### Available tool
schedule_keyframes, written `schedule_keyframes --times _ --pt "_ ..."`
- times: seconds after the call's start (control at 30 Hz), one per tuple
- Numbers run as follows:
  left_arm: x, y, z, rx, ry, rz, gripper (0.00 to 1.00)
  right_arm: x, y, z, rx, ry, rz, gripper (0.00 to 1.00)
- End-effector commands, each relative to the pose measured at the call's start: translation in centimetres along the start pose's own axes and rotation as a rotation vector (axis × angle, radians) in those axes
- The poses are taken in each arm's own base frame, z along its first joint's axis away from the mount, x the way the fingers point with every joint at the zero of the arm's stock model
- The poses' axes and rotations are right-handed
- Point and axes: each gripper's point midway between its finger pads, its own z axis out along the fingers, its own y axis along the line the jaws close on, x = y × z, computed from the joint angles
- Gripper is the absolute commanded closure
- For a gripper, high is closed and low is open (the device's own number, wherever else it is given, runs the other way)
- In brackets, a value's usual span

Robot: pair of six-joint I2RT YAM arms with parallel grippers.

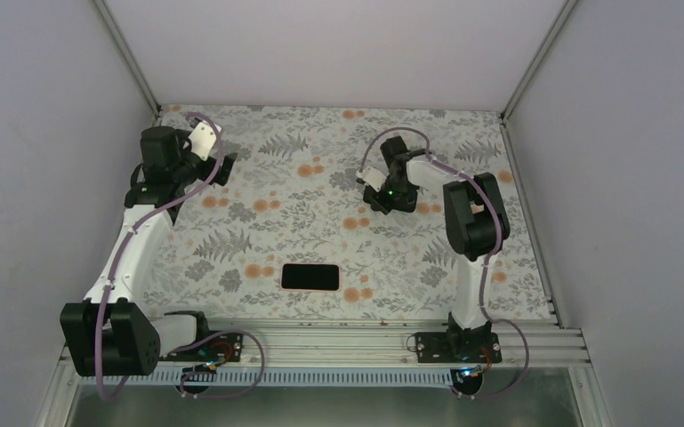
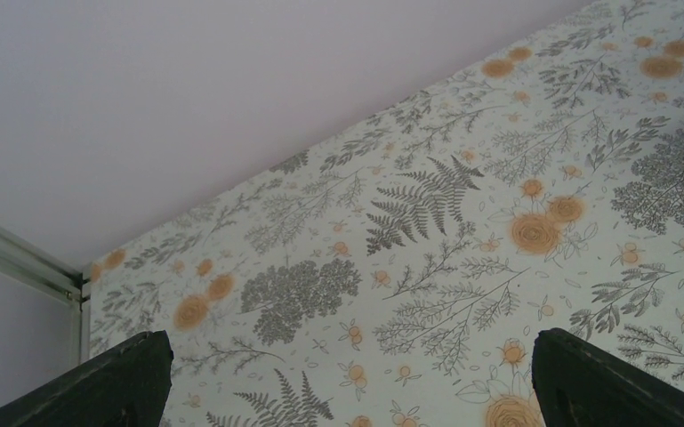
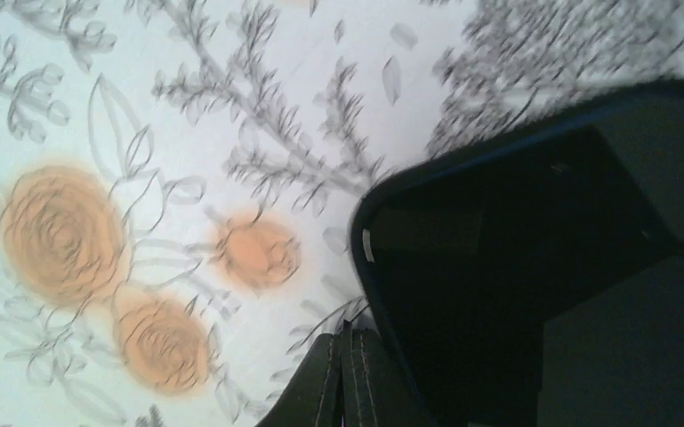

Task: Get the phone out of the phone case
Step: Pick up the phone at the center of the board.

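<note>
The phone (image 1: 308, 277) lies flat and screen-up near the front middle of the table. It is out of the phone case, and its own thin salmon-pink rim shows. My left gripper (image 1: 223, 170) hovers at the far left, well away from it. Its fingers (image 2: 107, 382) are spread wide over bare cloth, so the left gripper (image 2: 347, 405) is open and empty. My right gripper (image 1: 381, 203) is low over the far middle of the table. In the right wrist view the right gripper (image 3: 347, 378) has its fingers pressed together, next to the black phone case (image 3: 516, 267).
The table has a floral cloth (image 1: 267, 222) and is walled at the left, back and right. A metal rail (image 1: 347, 338) with both arm bases runs along the near edge. The black phone case under my right gripper is mostly hidden in the top view.
</note>
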Motion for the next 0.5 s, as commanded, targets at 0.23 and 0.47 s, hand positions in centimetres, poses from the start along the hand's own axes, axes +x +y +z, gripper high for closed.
schedule_keyframes --times 0.23,0.47 --pt "0.5 -0.4 -0.7 0.004 -0.008 0.033 0.0 -0.9 4.7 -7.8 -0.185 -0.09 -0.197 0.4" --pt "0.6 -0.8 -0.1 0.04 0.001 0.033 0.0 1.2 -2.3 -9.5 0.219 -0.046 -0.371 0.25"
